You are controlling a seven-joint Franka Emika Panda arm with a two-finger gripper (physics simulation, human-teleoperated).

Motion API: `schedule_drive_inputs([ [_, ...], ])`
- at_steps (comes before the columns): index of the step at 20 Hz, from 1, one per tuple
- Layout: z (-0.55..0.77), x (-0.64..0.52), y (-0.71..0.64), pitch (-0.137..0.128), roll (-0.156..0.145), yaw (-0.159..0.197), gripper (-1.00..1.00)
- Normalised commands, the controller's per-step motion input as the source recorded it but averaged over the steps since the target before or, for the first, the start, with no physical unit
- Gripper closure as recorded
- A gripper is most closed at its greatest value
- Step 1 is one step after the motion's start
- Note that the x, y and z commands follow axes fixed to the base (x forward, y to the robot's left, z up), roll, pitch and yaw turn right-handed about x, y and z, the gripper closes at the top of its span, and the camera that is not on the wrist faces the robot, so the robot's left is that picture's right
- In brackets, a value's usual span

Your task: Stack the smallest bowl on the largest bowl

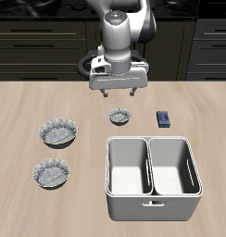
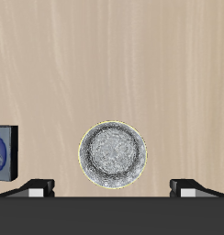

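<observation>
Your gripper hangs with fingers spread and empty just behind the smallest bowl, so drop down and slightly toward the table's front edge.

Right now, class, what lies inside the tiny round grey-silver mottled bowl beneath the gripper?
Nothing: the tiny round grey-silver mottled bowl shows only its own mottled inside in the wrist view, with the open gripper above it. The wooden table directly under the bowl is covered.
</observation>
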Motion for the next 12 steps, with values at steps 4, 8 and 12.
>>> schedule_drive_inputs([
  [4,-0.18,0.00,0.13,-0.029,-0.005,0.031,-1.00],
  [8,-0.28,0.02,0.15,0.032,0.009,0.001,-1.00],
  [12,-0.18,0.04,-0.01,0.027,0.000,0.004,-1.00],
])
